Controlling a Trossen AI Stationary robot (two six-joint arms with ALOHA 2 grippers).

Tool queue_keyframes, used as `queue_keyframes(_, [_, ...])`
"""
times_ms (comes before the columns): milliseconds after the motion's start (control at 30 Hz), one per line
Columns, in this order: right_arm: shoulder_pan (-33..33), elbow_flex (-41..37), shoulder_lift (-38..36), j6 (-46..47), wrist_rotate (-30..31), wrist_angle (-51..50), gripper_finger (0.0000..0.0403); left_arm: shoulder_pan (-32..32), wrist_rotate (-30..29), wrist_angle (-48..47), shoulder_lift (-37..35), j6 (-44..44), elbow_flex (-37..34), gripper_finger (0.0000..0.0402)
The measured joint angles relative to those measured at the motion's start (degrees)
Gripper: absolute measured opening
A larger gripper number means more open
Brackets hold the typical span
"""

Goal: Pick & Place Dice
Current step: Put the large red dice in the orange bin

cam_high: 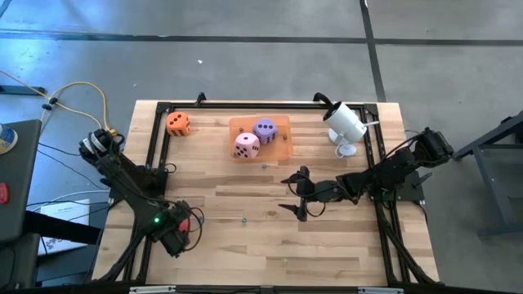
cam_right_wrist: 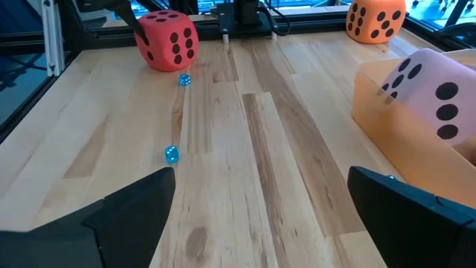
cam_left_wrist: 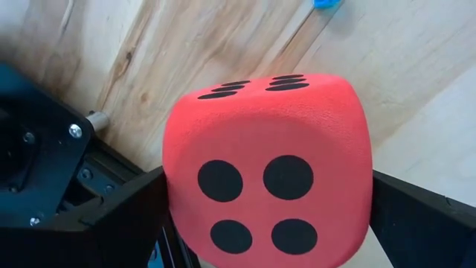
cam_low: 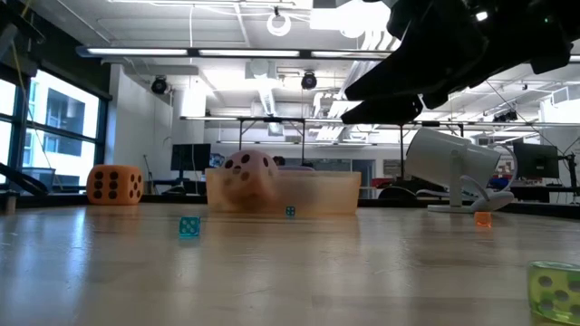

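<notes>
dice lie apart: the pink die (cam_high: 247, 144) and purple die (cam_high: 264, 128) sit in the orange tray (cam_high: 282, 124), the orange die (cam_high: 178, 123) beside it on the table (cam_high: 245, 253). the left gripper (cam_high: 185, 226) is over the red die (cam_left_wrist: 268, 171) with wide fingers. the right gripper (cam_high: 295, 196) is wide and empty.

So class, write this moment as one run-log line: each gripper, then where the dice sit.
left gripper: over red die | right gripper: open, empty, mid-table | pink die, purple die: in tray | orange die: on table

Purple die (cam_high: 264, 128) hidden in low view
</notes>
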Motion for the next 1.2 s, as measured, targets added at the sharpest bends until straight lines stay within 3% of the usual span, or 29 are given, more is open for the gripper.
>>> queue_keyframes(267, [0.0,0.0,0.0,0.0,0.0,0.0,0.0393,0.0,-1.4,0.0,0.0,0.1,-0.9,0.0400])
queue_keyframes(633, [0.0,0.0,0.0,0.0,0.0,0.0,0.0393,0.1,-3.7,-0.4,0.0,12.2,-1.0,0.0400])
queue_keyframes(933, [0.0,0.0,0.0,0.0,0.0,0.0,0.0393,0.1,-3.1,-0.4,0.0,8.9,-1.0,0.0397])
queue_keyframes(1200, [0.0,0.0,0.0,0.0,0.0,0.0,0.0393,0.1,-2.6,-0.4,0.0,8.6,-1.0,0.0362])
